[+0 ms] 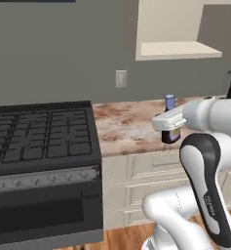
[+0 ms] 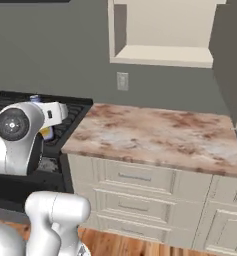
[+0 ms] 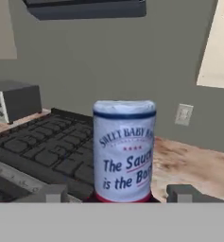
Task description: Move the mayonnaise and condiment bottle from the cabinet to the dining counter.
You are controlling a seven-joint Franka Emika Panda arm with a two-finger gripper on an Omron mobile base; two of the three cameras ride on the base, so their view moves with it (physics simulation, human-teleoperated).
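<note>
The fingers [image 3: 117, 193] pinch the condiment bottle [image 3: 124, 150], carried in the air above the marbled worktop [image 1: 126, 124] beside the stove [image 1: 39, 136]. Beyond, the cabinet [image 1: 178, 49] shelf stands open. Judgement: the bottle is out of the cabinet; delivery to the dining counter remains, as does the mayonnaise.

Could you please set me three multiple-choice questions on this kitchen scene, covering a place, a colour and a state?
1. Where is the bottle?
A. On the cabinet shelf
B. Between the gripper's fingers
C. On the floor

2. What colour is the stove?
A. Black
B. Red
C. White

3. How does the bottle stand?
A. Upside down
B. On its side
C. Upright

Answers:
1. B: the bottle sits between the tips of the gripper.
2. A: the stove is mostly black.
3. C: its neck points up.
</note>
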